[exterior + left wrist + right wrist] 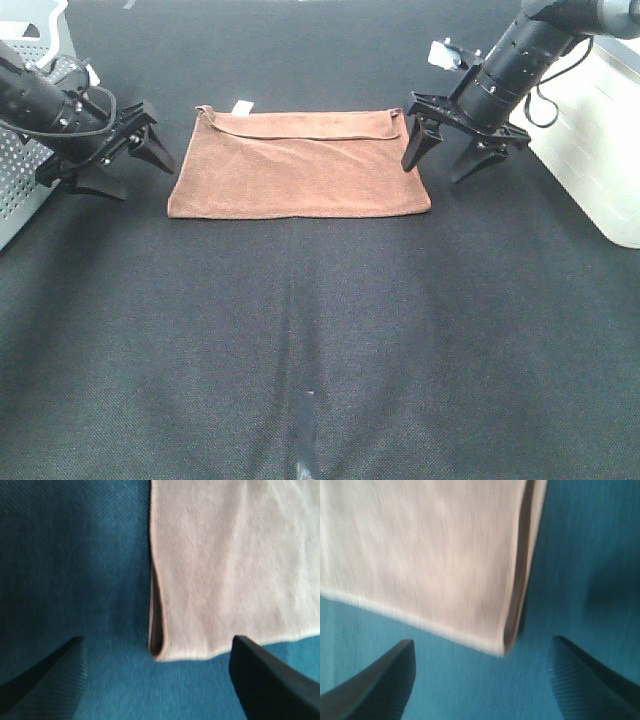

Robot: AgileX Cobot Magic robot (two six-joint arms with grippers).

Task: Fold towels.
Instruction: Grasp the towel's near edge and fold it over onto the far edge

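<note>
Exterior high view puts my left gripper [148,178] just off the towel's left short edge, jaws spread wide and holding nothing. The towel [300,165] lies flat on the dark mat [320,350], already doubled over with the upper layer's hem near the far side. Its long axis runs straight across from one gripper to the other. My right gripper [432,172] is at the right short edge, by the near corner, jaws also apart and empty.

Each wrist camera shows a layered corner of the towel between my open fingers, on the left [156,645] and on the right [482,641]. Neither gripper touches the cloth as far as I can tell.

Both arms sit about equally close, each at its own end, so I judge the next fold carries the near long edge across to the far side.
</note>
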